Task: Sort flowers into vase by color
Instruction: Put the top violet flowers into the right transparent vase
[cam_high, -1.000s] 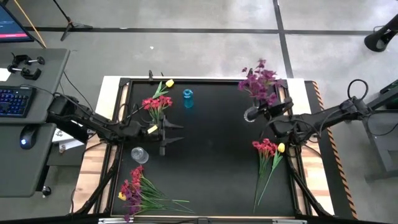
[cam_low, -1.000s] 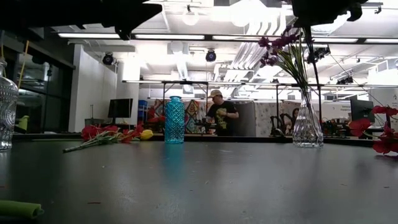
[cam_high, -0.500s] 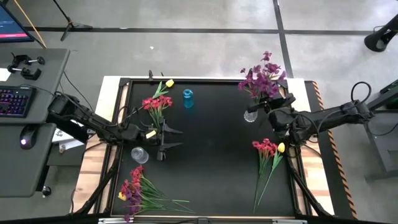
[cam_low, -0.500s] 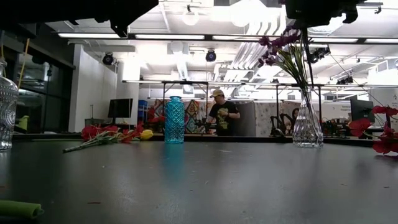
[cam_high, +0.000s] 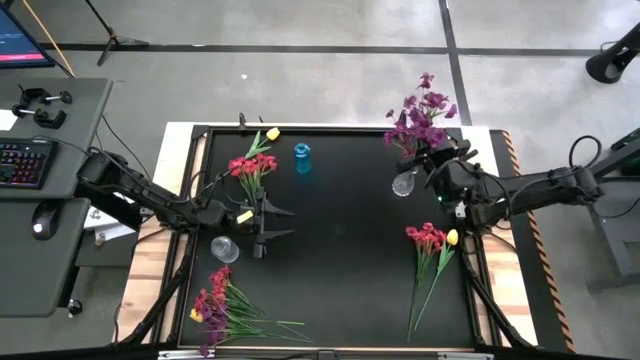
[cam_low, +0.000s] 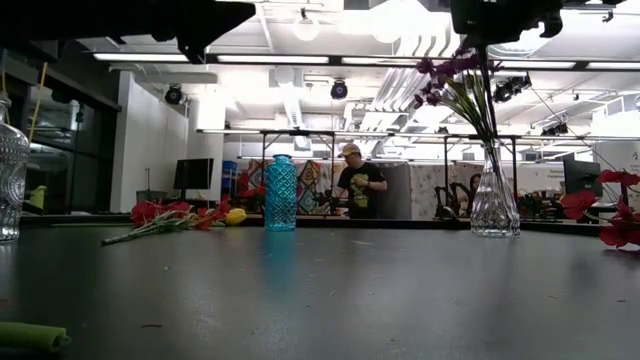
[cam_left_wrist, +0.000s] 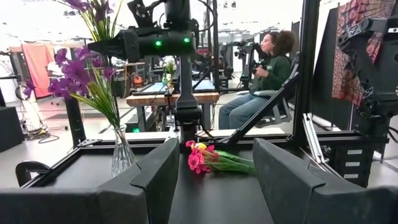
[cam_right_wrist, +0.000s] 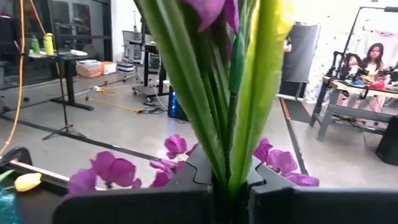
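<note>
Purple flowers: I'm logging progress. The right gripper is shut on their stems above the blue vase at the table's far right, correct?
Not quite. The right gripper is shut on the purple flowers, but the vase under them is the clear glass vase, as the low view shows. The blue vase stands apart, empty.

My right gripper (cam_high: 432, 160) reached over the table's far right corner, fingers clamped tight together. My left gripper (cam_high: 272, 222) hung above the left side, its fingers (cam_left_wrist: 149, 177) spread apart and empty.
</note>
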